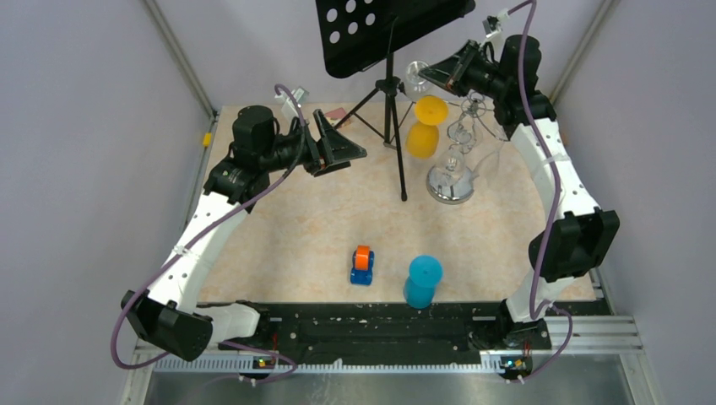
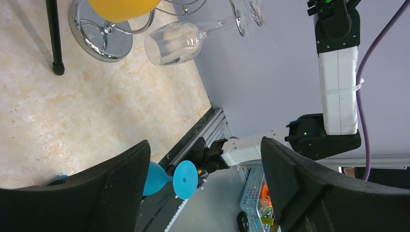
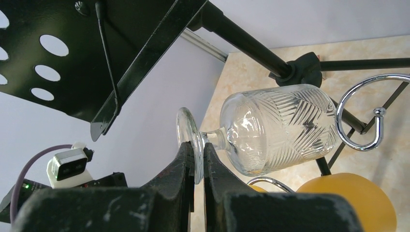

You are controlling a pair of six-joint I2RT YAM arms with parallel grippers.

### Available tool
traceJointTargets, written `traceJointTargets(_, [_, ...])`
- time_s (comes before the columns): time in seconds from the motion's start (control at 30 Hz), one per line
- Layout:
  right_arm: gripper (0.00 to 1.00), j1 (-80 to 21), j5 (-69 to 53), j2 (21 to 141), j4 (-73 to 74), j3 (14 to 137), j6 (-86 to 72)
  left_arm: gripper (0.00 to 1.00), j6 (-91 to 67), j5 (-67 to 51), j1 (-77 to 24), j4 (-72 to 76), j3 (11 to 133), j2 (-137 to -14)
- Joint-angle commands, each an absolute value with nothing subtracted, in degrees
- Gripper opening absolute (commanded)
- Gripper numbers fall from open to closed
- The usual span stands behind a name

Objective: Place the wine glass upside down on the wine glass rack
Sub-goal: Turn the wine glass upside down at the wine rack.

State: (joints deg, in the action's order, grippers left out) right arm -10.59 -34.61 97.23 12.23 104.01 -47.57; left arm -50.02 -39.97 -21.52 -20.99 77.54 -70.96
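Observation:
My right gripper is shut on the round foot of a clear cut-pattern wine glass, holding it upside down high at the back right. In the top view the right gripper holds the glass up beside the chrome wine glass rack. One curled chrome hook of the rack is just right of the bowl's rim. An orange glass hangs upside down on the rack. My left gripper is open and empty at the back left; its view shows another clear glass.
A black tripod music stand stands just left of the rack, its perforated desk overhead. A blue glass and a small blue and orange toy stand near the front edge. Walls close in at both sides.

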Motion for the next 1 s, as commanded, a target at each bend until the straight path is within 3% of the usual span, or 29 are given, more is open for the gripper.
traceJointTargets(0.0, [0.0,-10.1,-35.4,96.0,7.4,106.1,-46.0,0.87,-50.4,-39.9,-21.3,-18.4,77.5,-69.7])
traceJointTargets(0.97, [0.0,-6.8,-31.5,92.1,12.5,101.2,-41.8,0.87,-50.7,-40.5,-21.3,-18.5,78.0,-69.8])
